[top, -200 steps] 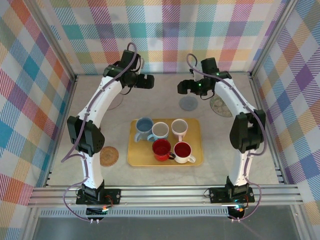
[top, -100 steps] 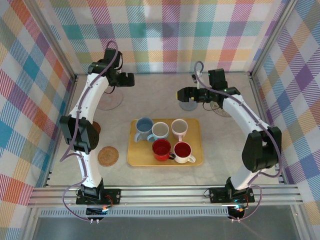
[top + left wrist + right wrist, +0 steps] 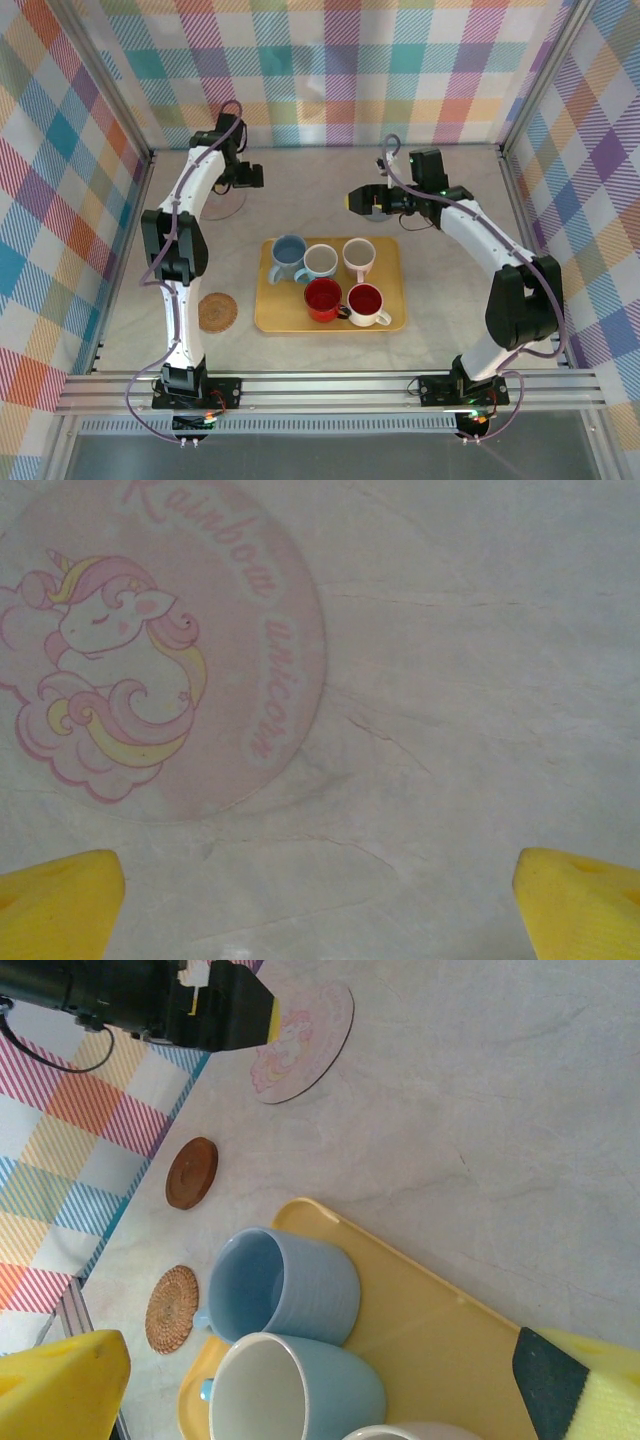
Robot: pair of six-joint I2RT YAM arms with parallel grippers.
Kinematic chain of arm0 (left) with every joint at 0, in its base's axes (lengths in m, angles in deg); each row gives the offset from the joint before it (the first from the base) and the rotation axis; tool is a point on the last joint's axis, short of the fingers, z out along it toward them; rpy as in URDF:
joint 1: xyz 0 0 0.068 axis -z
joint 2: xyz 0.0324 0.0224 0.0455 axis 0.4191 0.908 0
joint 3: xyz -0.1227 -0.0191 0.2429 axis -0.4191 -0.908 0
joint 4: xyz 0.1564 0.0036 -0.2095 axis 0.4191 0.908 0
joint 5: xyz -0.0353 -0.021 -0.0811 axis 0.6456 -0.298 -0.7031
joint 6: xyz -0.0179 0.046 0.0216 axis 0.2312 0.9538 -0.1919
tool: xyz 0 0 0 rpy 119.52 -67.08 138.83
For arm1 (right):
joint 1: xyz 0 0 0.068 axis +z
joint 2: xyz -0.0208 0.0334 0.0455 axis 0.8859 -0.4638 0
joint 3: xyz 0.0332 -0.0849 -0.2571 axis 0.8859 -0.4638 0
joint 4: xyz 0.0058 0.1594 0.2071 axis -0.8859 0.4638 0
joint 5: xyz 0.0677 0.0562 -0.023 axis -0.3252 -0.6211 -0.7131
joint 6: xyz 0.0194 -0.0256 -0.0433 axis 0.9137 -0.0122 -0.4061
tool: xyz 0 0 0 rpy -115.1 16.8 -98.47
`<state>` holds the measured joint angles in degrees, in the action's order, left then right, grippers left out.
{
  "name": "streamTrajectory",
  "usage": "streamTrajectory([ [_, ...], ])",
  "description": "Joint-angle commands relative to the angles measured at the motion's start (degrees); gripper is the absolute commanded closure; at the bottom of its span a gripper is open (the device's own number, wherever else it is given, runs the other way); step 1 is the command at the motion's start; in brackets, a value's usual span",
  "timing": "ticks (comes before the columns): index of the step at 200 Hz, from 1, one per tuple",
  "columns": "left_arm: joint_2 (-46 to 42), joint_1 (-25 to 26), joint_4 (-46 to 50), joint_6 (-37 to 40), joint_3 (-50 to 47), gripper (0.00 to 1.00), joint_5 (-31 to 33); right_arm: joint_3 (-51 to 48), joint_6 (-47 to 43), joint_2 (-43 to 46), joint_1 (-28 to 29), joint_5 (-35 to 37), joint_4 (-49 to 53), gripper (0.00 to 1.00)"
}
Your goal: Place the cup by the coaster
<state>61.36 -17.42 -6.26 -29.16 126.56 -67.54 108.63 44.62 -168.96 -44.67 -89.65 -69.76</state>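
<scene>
over tabletop [image 3: 440,300], both grippers [image 3: 252,177] [image 3: 357,199] wide, empty

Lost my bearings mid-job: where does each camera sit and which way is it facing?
Top external: above and behind the bases, looking down on the tray; both arms show.
Left wrist: straight down at the unicorn coaster; yellow fingertips in the bottom corners.
Right wrist: across the blue cup toward the left gripper; yellow fingers in the bottom corners.
Both wrist views share the unicorn coaster.
</scene>
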Motion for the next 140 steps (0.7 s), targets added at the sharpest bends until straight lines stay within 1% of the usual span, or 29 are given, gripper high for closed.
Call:
streamTrajectory([
  [1, 2.33, -1.71, 1.05, -0.32, 1.14, 0.00, 1.48, -1.46, 0.36, 2.99, 0.55, 0.96, -1.94, 0.01],
  [44, 4.06, -2.21, -2.31, -0.56, -2.31, 0.00, 1.90, -2.51, 0.27, 3.46, 0.58, 2.43, -1.48, 0.01],
  [67, 5.35, -2.87, -2.38, -1.58, -2.45, 0.00, -0.42, -1.26, 0.05, 3.03, 0.51, 2.26, 0.44, 0.01],
  [87, 6.19, -2.95, -3.28, -2.25, -2.80, 0.00, 0.56, -0.48, -0.09, 2.52, 0.50, 1.89, 1.18, 0.01],
  [103, 6.98, -3.26, -4.25, -2.35, -2.88, 0.00, -0.03, 0.16, -0.18, 2.16, 0.66, 1.91, 1.54, 0.01],
  [140, 9.09, -4.18, -5.50, -2.78, -2.23, 0.05, -1.22, 1.09, 0.12, 1.52, 0.75, 2.68, 1.72, 0.01],
])
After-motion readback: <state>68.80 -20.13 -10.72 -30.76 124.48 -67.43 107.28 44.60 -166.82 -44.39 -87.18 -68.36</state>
